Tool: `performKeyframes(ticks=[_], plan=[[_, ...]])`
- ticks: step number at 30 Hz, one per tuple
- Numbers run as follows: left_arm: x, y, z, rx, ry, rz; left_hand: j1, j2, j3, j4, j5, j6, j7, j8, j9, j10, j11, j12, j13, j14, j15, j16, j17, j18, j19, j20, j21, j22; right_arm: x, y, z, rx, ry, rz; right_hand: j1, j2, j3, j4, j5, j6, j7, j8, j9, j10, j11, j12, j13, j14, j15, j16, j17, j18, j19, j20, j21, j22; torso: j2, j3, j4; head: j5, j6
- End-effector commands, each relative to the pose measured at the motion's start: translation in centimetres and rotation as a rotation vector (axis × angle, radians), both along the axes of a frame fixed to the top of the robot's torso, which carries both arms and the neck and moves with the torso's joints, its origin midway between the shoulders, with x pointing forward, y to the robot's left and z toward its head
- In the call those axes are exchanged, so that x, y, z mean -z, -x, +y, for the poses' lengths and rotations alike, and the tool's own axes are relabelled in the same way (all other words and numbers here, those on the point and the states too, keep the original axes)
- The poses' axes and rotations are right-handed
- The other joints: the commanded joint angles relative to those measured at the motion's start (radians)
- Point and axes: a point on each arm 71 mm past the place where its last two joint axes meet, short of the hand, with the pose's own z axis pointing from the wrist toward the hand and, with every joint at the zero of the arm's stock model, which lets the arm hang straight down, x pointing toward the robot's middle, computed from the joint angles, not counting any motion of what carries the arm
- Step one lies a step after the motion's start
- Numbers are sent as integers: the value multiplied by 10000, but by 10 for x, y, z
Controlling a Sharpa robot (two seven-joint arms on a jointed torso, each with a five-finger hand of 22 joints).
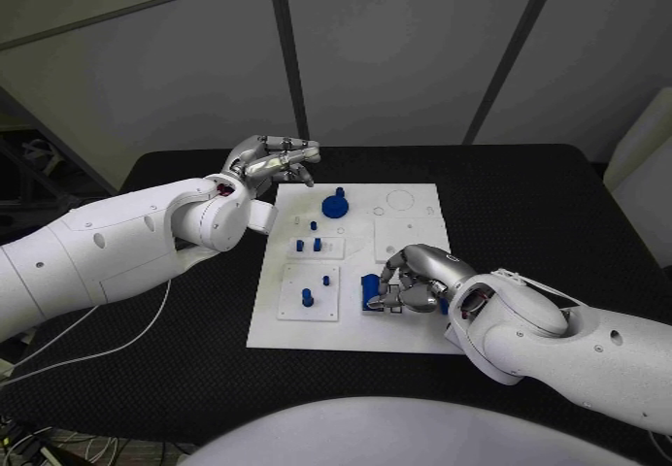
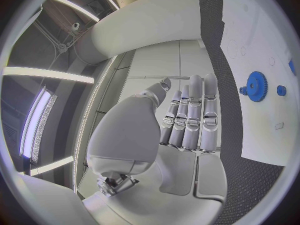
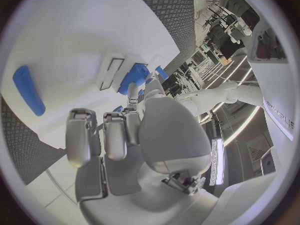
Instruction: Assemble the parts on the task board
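The white task board (image 1: 351, 320) lies in the middle of the black table. My right hand (image 1: 416, 280) hovers over the board's near right part, fingers curled beside a blue block (image 1: 371, 290); in the right wrist view blue (image 3: 134, 78) shows just past its fingertips (image 3: 80, 135). A second blue oblong piece (image 3: 28, 90) lies flat on the board beside that hand. A blue gear (image 1: 336, 206) (image 2: 255, 85) sits near the board's far edge. My left hand (image 1: 273, 155) (image 2: 187, 120) hovers off the board's far left corner and holds nothing.
Small blue pegs (image 1: 314, 243) stand in the left-hand plates of the board, with two more (image 1: 326, 280) nearer me. Outlined round recesses (image 1: 401, 202) mark the far right of the board. Black table (image 1: 532, 214) surrounds the board.
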Motion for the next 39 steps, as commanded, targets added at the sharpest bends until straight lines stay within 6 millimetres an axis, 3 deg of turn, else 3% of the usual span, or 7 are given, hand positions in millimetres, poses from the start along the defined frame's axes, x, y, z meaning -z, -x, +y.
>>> performKeyframes(ticks=[1,12,18,28,30,34,39], plan=[[-1,0,-1,130,23,-37,3,94,-49,22,20,59,6,43,13,-64,13,37,-10,-96,1,49,-11,34,-4,18,-56,-15,0,-2,-1,-43,259,-6,117,127,-37,-59,3,73,-12,-55,-7,15,-19,-11,913,870,-79,44,1739,-79,640,-98,62,1769,-18,-2,-31,16,-18],[-1,0,-1,148,16,-4,5,96,-49,21,20,59,6,43,13,-66,13,39,-11,-97,1,49,-12,34,-4,18,-57,-15,1,-1,-5,-137,482,153,208,36,-147,-142,-225,81,1,-64,-7,3,-8,-35,907,868,-73,39,1735,-76,631,-96,50,1757,-20,2,-25,-3,-26],[-1,0,-1,150,12,8,17,106,-51,14,21,57,6,47,11,-81,14,55,-14,-110,2,51,-23,34,-10,19,-65,-17,2,0,-4,-226,468,172,167,-35,-301,-156,-612,74,40,-70,-1,-15,24,-68,895,868,-49,37,1736,-74,623,-82,40,1749,-15,2,-23,0,-25],[-1,0,0,121,-6,19,29,106,-51,4,22,54,7,46,10,-89,15,60,-16,-114,1,52,-27,35,-12,18,-67,-18,-4,4,-10,-207,-150,49,-855,-624,-956,652,-850,-370,247,-482,-178,-165,193,-292,762,867,87,36,1741,-67,606,20,13,1724,-24,7,-46,-9,-9],[-1,0,0,123,-5,18,29,106,-51,4,22,54,7,46,10,-89,15,60,-16,-114,1,52,-27,35,-12,18,-67,-18,-7,6,-15,-127,-330,-54,-800,-585,-902,723,-839,-400,268,-558,-216,-166,218,-287,768,867,104,38,1744,-69,610,38,19,1733,-31,11,-53,-25,5],[0,0,1,107,-12,18,29,106,-51,4,22,54,7,46,10,-89,15,60,-16,-114,1,52,-27,35,-12,18,-67,-18,-12,9,-31,229,-783,-58,-403,-229,-703,672,-742,-371,326,-755,-322,-177,268,-307,762,864,153,25,1727,-68,609,93,18,1735,-47,11,-64,-73,29],[0,0,1,98,-13,23,29,106,-51,4,22,54,7,46,10,-89,15,60,-16,-114,1,52,-27,35,-12,18,-67,-18,-14,10,-58,844,-829,-2,163,192,-518,434,91,-476,497,-1349,-647,-278,381,-499,642,845,254,-28,1651,-54,578,175,-29,1683,-80,16,-93,-121,52]])
